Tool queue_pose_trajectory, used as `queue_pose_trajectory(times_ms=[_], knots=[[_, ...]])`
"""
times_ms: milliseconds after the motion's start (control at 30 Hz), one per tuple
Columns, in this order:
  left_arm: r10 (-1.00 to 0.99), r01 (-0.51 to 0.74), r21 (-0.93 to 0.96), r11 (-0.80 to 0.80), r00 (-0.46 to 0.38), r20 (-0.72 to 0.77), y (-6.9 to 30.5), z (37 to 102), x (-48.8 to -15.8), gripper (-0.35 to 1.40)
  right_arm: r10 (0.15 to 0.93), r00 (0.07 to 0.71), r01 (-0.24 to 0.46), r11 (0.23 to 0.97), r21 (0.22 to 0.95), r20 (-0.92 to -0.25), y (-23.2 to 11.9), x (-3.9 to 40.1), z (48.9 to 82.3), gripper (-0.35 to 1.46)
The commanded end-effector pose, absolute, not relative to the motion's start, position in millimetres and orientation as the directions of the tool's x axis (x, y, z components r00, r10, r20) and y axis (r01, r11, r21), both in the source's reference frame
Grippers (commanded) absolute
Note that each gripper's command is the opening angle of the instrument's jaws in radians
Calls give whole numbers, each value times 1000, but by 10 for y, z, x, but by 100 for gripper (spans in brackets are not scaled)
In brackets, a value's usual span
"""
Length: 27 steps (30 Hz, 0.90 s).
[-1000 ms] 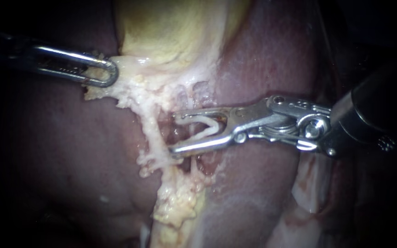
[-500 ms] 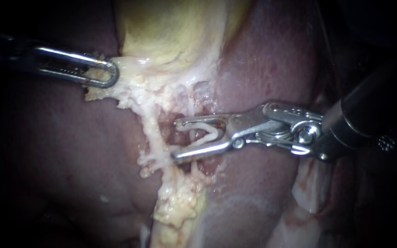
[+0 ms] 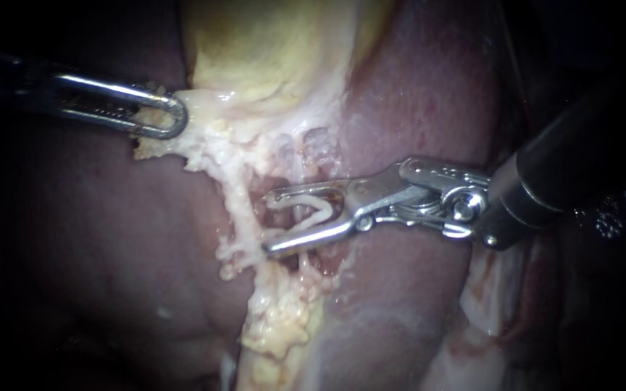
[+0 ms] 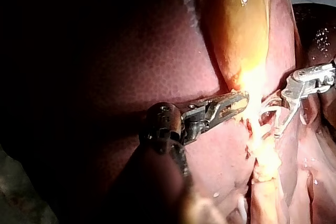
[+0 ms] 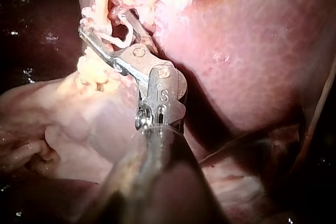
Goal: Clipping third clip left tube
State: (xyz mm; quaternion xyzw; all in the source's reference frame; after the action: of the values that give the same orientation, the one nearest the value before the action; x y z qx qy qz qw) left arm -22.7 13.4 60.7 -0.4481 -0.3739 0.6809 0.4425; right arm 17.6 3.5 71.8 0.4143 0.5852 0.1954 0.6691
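Clip (image 3: 316, 211): a white, bent piece is carried between the jaws of the right instrument (image 3: 268, 223). Each of its legs is laid against one jaw.
Right instrument's jaws: they are held wide apart and close only on the clip.
Left tube (image 3: 235, 206): it is seen as a thick whitish strand running down from the gallbladder's lower edge. It is just beside the tips of the right jaws. Whether it is already taken between them cannot be told.
Change: compared with one second ago, the right instrument has been brought toward the left tube and a little lower against the tissue. Its wrist joint has been shifted more than its tips. The clip is kept in the same place in the jaws. The left instrument is not moved.
Left instrument (image 3: 174, 119): its jaws are pressed together on whitish tissue (image 3: 204, 141) at the gallbladder's edge, well apart from the clip.
Around: thin strands (image 3: 303, 163) are crossed by the right jaws. A fatty lump (image 3: 277, 326) is hung under the tube.
In the way: in the right wrist view the tube is partly covered by the jaws and the clip.
Gallbladder (image 3: 269, 51): it is yellow and lies above the tube.
Surface: the liver (image 3: 96, 239), dark red and wet, is spread on both sides.
Room: darkness is shown beyond the tissue, with a pale bluish surface and a dim grey-green one in the left wrist view.
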Motion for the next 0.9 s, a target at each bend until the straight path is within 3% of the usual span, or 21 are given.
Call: queue_pose_trajectory(times_ms=[33, 233, 600, 900], knots=[[938, -268, -906, -329, -207, -280, 134, 607, -228, -35, 747, 230, 231, 581, 780, -624, 35, 180, 716, 49], [938, -268, -905, -329, -206, -280, 134, 607, -228, -35, 751, 201, 269, 575, 773, -628, 30, 198, 708, 48], [938, -267, -906, -329, -207, -279, 134, 608, -230, -35, 771, 141, 256, 578, 775, -622, 40, 231, 705, 47], [937, -267, -906, -329, -207, -280, 133, 608, -231, -35, 785, 108, 249, 573, 781, -610, 54, 232, 691, 47]])
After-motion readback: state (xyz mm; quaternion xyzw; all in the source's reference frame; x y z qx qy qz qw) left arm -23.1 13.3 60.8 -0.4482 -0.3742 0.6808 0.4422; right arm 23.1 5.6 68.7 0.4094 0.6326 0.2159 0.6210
